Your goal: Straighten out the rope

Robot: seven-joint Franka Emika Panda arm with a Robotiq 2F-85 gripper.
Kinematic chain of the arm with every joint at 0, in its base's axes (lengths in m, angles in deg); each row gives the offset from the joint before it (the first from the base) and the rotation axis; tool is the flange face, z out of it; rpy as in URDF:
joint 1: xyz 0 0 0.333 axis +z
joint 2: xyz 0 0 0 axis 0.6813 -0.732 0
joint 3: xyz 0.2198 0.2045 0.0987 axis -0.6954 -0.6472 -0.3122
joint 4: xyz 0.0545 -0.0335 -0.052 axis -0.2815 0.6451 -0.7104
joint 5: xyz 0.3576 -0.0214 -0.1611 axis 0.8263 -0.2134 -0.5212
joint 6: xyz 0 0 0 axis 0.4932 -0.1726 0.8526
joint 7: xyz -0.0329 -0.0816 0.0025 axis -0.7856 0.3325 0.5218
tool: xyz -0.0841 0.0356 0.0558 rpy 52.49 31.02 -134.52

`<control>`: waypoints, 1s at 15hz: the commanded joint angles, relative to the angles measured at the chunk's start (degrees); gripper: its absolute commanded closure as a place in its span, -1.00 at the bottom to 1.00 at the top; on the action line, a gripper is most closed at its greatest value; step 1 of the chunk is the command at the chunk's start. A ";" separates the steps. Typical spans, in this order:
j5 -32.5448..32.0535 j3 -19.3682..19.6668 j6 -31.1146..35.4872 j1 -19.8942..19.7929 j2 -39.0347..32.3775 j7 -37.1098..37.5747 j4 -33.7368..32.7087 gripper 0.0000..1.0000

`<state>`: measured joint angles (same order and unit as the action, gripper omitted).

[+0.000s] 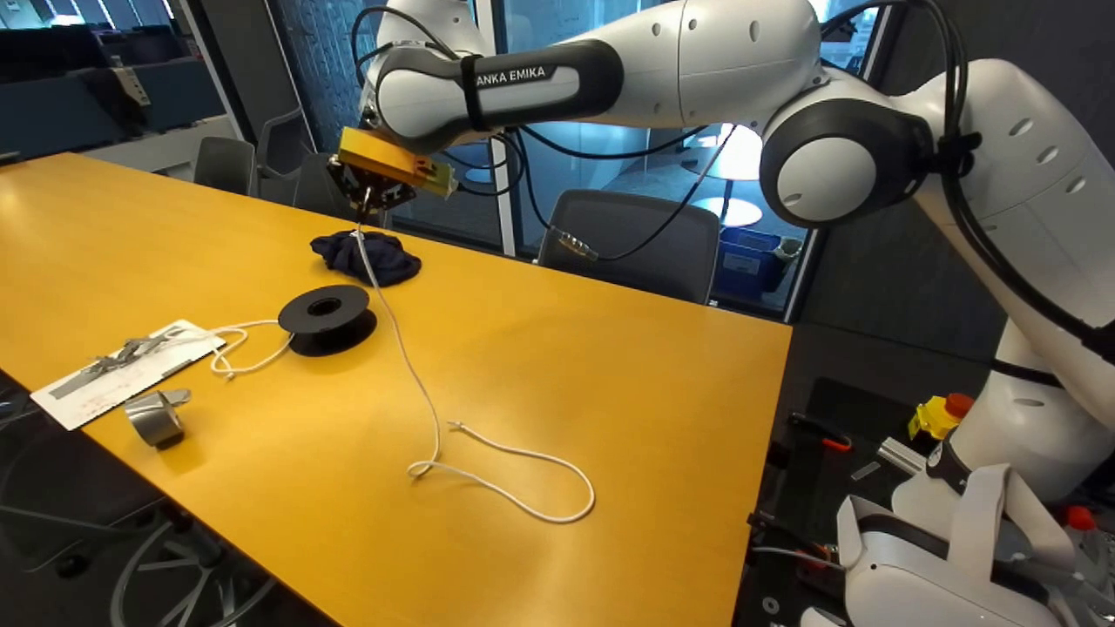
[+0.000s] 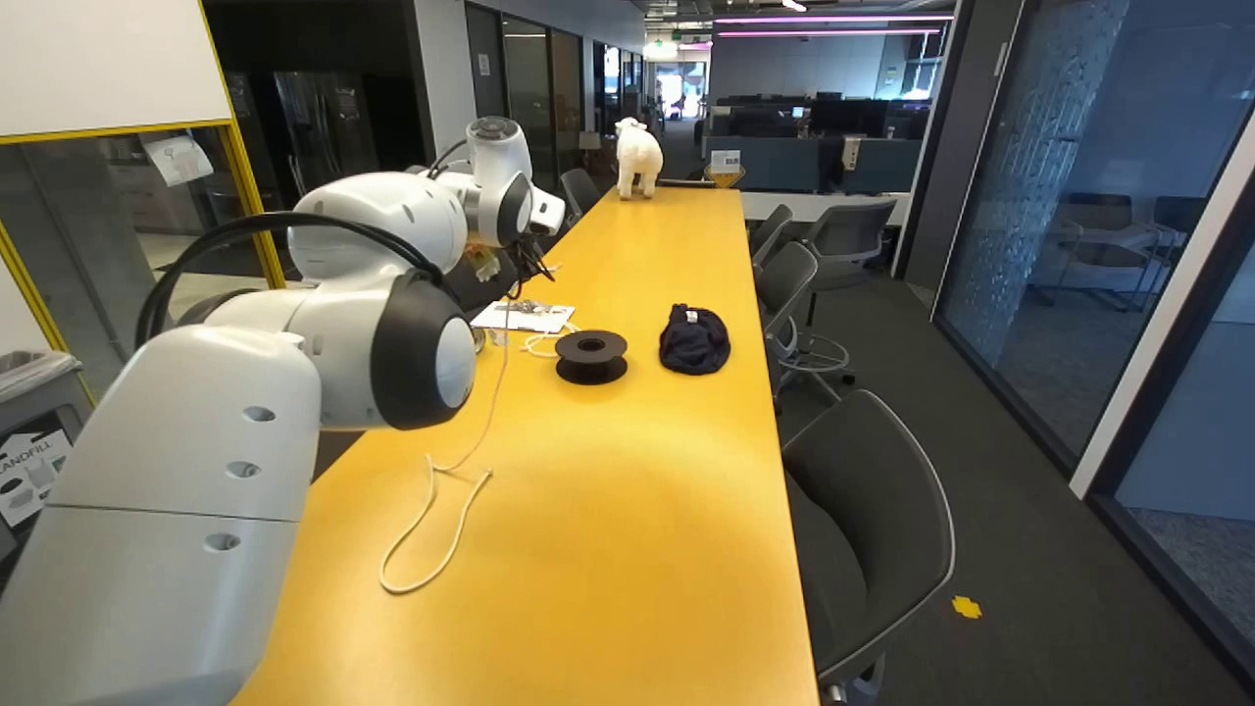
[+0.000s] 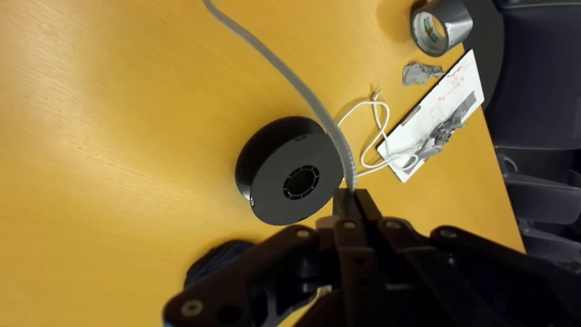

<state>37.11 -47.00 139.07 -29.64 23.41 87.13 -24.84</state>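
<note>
Tool (image 3: 352,196) clamped on rope (image 3: 292,78); black spool (image 1: 327,327), dark cloth (image 2: 694,345), tape roll (image 1: 154,420) on table (image 1: 540,348).

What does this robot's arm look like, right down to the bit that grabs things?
The arm is white with rounded segments and dark joint covers. Black cables run along it. White lettering on a dark panel reads "ANKA EMIKA" beside a black strap. Near the end sits a yellow block; the slim fingers are black.

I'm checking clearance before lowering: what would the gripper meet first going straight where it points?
Probably the black spool, near its rim; depth is unclear in the wrist view, so the gripper might meet the table instead.
</note>
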 commanded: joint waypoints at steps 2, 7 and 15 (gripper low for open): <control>1.65 -1.17 -1.73 -3.64 -7.05 -0.17 -8.28 0.96; 1.25 -0.65 -4.29 -4.86 -13.93 1.30 -13.97 0.95; 0.87 -0.42 -6.41 -2.58 -15.54 3.60 -20.02 0.96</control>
<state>38.08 -47.42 134.57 -33.13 9.14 88.81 -39.46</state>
